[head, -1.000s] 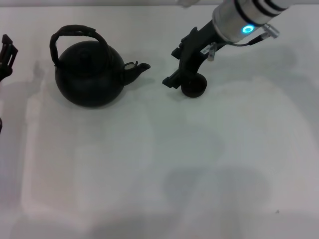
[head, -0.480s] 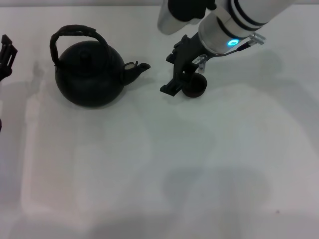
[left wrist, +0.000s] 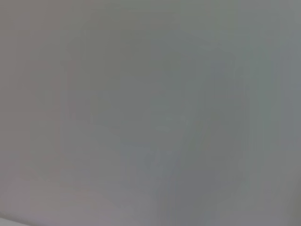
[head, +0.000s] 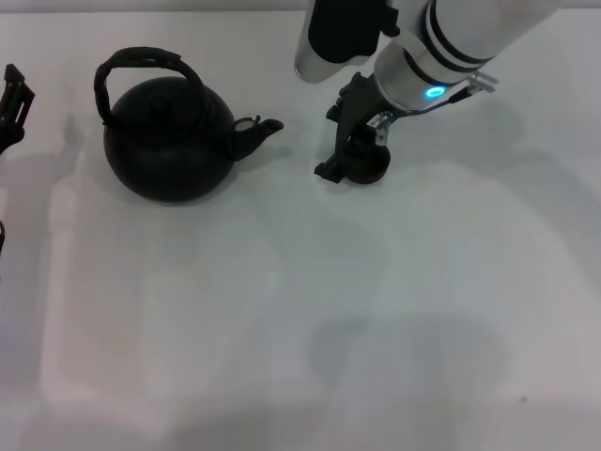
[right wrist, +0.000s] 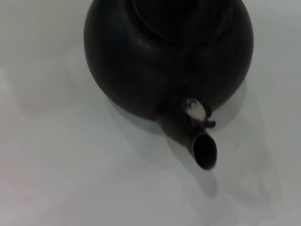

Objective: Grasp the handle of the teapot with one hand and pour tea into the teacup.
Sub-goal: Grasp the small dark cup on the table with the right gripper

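Note:
The matte-black teapot (head: 169,141) stands at the table's left, its arched handle (head: 141,61) upright and its spout (head: 265,127) pointing right. The small black teacup (head: 370,166) sits to the right of the spout, partly hidden by my right gripper (head: 346,160), which hangs low right at the cup's left side. The right wrist view shows the teapot's body (right wrist: 160,61) and the spout (right wrist: 197,146) facing the camera. My left gripper (head: 11,105) is parked at the far left edge, apart from the teapot. The left wrist view shows only a blank grey backdrop.
The white table (head: 300,319) stretches open in front of the teapot and cup. My right arm's silver forearm (head: 441,47) reaches in from the top right above the cup.
My right arm has swung in further from the top right and the gripper has turned and shifted slightly right, closer onto the teacup. Teapot, cup and left arm have not moved.

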You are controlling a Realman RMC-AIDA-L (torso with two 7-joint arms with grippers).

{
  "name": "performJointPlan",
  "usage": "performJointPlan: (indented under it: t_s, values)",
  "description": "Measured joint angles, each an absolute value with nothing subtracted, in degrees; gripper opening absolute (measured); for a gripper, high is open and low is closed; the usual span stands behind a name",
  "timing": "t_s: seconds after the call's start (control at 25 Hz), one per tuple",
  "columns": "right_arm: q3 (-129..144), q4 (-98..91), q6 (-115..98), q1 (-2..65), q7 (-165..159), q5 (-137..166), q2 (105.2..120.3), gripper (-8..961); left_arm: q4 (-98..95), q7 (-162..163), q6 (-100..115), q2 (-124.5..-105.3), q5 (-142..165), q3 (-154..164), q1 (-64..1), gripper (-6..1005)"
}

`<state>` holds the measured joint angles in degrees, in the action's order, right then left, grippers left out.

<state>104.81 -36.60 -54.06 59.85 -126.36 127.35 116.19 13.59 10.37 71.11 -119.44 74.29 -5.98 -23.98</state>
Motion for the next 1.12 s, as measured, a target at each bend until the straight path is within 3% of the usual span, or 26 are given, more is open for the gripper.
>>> performJointPlan:
  t_s: [1.12]
  values:
    - [105.1,-31.3,-54.1,59.7,-126.4,128.0,115.75,740,14.0,10.4,71.1,-119.53,74.2,-6.0,-24.5,890]
